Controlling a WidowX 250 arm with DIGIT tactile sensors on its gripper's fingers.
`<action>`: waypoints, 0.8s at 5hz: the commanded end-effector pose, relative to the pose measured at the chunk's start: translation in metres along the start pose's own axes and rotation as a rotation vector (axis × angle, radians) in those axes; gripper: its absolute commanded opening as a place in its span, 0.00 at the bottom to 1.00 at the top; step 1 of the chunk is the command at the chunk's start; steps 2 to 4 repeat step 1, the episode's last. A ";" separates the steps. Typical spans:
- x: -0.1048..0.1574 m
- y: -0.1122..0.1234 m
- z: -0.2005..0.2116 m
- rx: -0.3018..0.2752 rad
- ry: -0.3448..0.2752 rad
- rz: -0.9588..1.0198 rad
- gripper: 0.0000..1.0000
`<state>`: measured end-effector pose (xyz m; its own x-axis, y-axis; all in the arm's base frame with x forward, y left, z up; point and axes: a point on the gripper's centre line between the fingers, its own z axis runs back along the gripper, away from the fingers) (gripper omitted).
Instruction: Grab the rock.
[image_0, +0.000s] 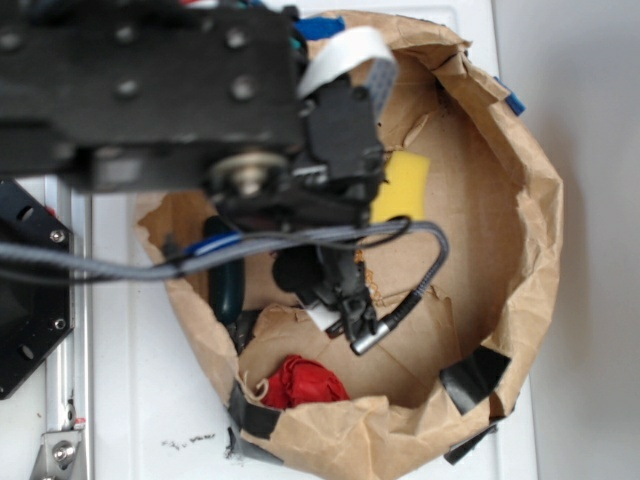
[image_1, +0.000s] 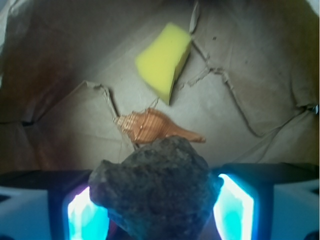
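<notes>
The rock (image_1: 155, 192), a rough dark brown-grey lump, fills the gap between my gripper's (image_1: 157, 205) two glowing cyan pads (image_1: 235, 210) in the wrist view and touches both. The gripper is shut on it. The rock sits in front of the paper floor and hides the near edge of the seashell. In the exterior view the gripper (image_0: 300, 285) hangs under the black arm inside the bag, with a dark lump (image_0: 292, 270) at its tip that appears to be the rock.
All this is inside a brown paper bag with a rolled rim (image_0: 530, 210) and black tape patches (image_0: 475, 375). On its floor lie a yellow sponge wedge (image_1: 162, 62), an orange-tan spiral seashell (image_1: 152, 127), a red cloth ball (image_0: 305, 383) and a dark teal object (image_0: 225, 285).
</notes>
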<state>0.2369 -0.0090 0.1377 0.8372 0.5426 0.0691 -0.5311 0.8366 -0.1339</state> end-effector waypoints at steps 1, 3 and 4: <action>0.010 0.008 0.012 -0.019 -0.066 0.022 0.00; 0.010 0.008 0.012 -0.019 -0.066 0.022 0.00; 0.010 0.008 0.012 -0.019 -0.066 0.022 0.00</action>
